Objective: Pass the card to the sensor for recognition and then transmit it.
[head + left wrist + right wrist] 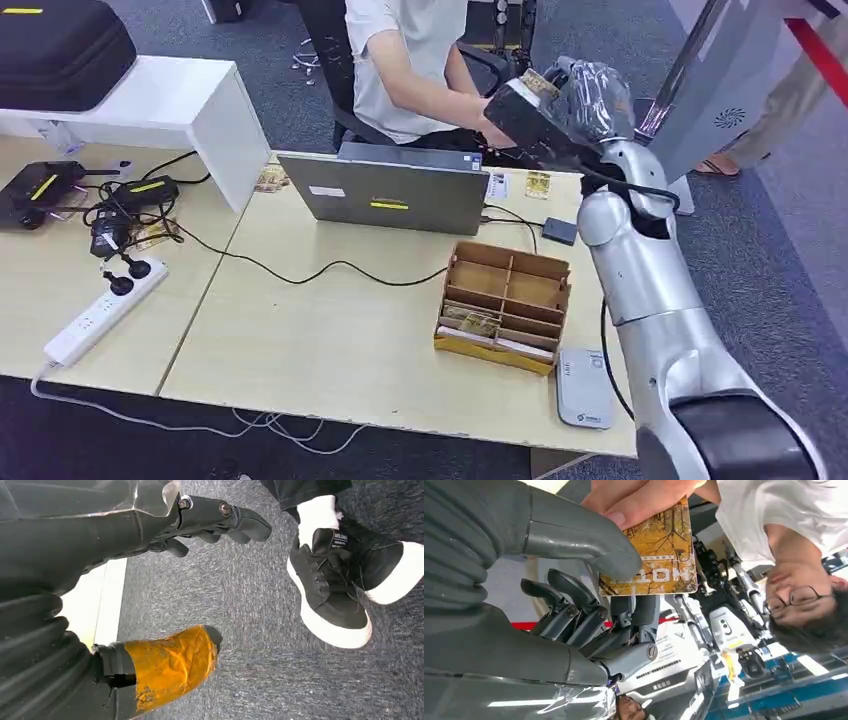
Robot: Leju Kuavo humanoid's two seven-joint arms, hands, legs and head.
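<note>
the brown compartmented cardboard box [505, 303] is holding flat cards in its front slots. the right hand [589, 580] is pinching a glossy yellow rectangular card [659, 555] while a person's hand [634, 497] is gripping it too; the left hand [165, 580], fingers apart, is hanging empty.

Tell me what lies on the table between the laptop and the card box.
A black cable crosses that stretch between laptop and box; otherwise bare table, in the head view.

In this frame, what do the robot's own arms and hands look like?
The right arm has glossy silver shells, a black joint and a black cable. The right hand has a grey ribbed cover, thick grey thumb and darker fingers. The left hand is dark, its thumb wrapped in orange tape.
</note>
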